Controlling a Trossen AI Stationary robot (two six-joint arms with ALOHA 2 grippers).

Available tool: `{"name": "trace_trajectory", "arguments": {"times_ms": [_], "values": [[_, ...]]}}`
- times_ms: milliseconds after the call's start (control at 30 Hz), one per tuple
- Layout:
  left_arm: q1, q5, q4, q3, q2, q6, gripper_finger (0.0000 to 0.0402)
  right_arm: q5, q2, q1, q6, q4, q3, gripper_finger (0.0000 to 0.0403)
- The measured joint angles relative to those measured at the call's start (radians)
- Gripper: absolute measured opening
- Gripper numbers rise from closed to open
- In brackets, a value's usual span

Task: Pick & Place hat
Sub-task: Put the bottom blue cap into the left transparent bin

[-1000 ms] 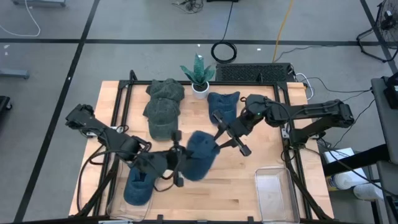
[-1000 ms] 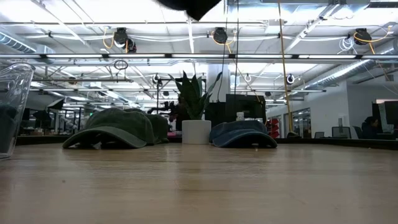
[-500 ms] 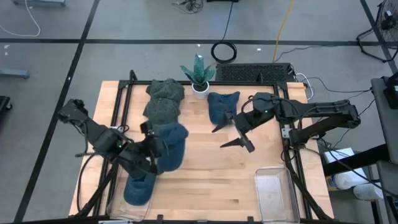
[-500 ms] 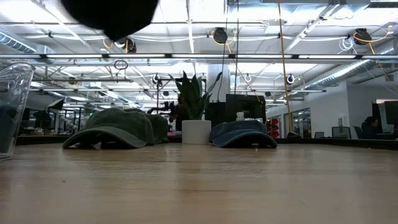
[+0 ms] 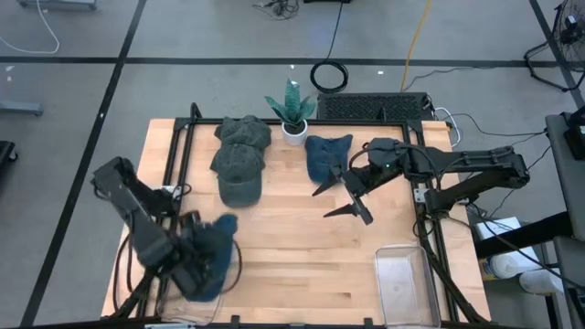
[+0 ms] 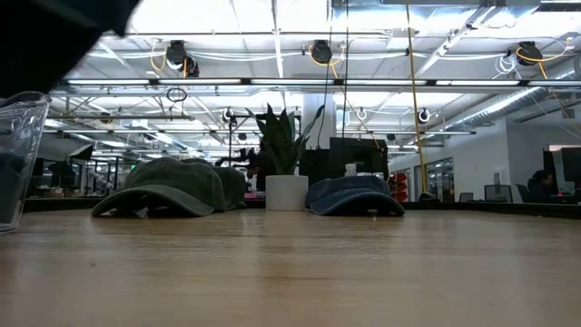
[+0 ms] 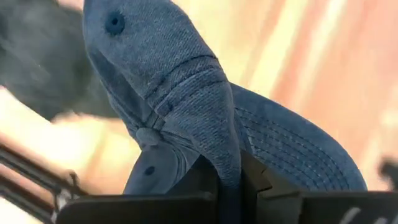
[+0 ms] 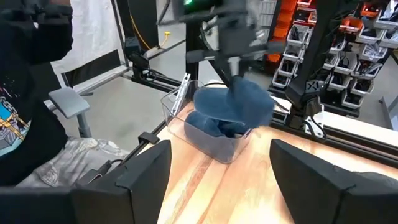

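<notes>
Since half a second ago, my left arm is carrying the blue denim cap (image 5: 208,259) away from the table's middle and down to the near-left corner, where it is now hanging over the clear bin (image 8: 214,140) at that edge. I am seeing the left gripper (image 7: 230,186) clenched on the cap's fabric in the left wrist view, the cloth pinched between the two dark fingers. From the right wrist view another blue cap (image 8: 214,127) is already lying inside that bin, beneath the one I am holding.

My right gripper (image 5: 340,194) is waiting with its fingers spread wide, hovering just in front of the dark blue cap (image 5: 326,154) at the back of the wooden table (image 5: 311,247). Two green caps (image 5: 239,160) are lying one behind the other at the back left, and the potted plant (image 5: 292,110) is standing at the rear edge between them and the dark blue cap. An empty clear bin (image 5: 403,282) is sitting at the near-right corner. Between the two arms, the middle and front of the tabletop are giving me open room.
</notes>
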Motion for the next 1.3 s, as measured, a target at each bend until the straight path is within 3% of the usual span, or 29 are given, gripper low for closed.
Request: {"name": "trace_trajectory", "arguments": {"times_ms": [367,767,1300], "values": [[-0.117,0.179,0.004,0.000,0.138,-0.087,0.0012,-0.001,0.000,0.000,-0.066,-0.039,0.000,0.0256],[-0.115,0.191,0.151,0.000,0.166,-0.180,0.0012,-0.001,0.000,0.000,-0.146,-0.085,-0.001,0.0254],[-0.121,0.195,0.083,0.000,0.166,-0.122,0.0012,-0.001,0.000,0.000,-0.233,-0.109,-0.001,0.0254]]}}
